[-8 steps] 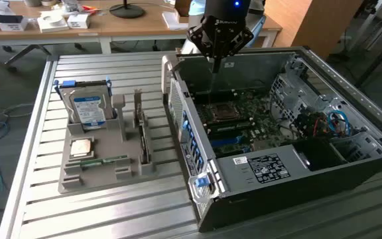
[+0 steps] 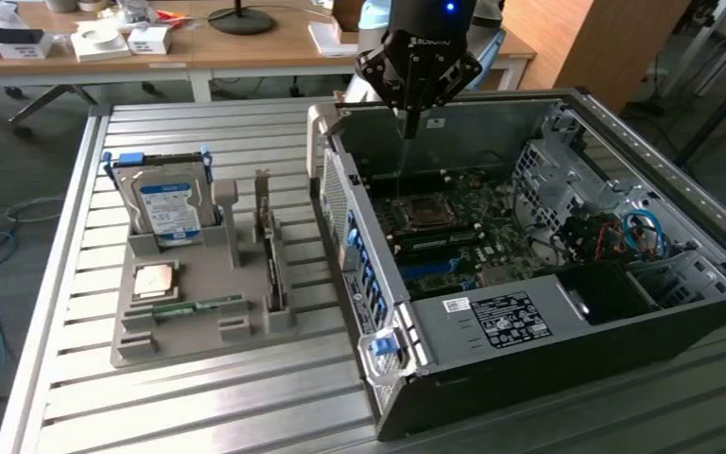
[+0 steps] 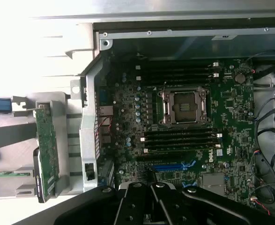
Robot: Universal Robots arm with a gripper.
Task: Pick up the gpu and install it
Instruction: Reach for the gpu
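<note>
The gripper (image 2: pixel 404 132), its 2 fingers pressed together on nothing, hangs over the open computer case (image 2: pixel 590 369), above the motherboard (image 2: pixel 464 236) and clear of it. In the wrist view the gripper (image 3: pixel 152 182) points toward the empty CPU socket (image 3: pixel 184 107). Outside the case, beside its slotted wall, a gray holder (image 2: pixel 136 345) lies on the slatted table (image 2: pixel 212 407). The gpu (image 2: pixel 271 270) stands on edge in the holder slot nearest the case. The hard drive (image 2: pixel 167 208) stands upright farther from the case.
</note>
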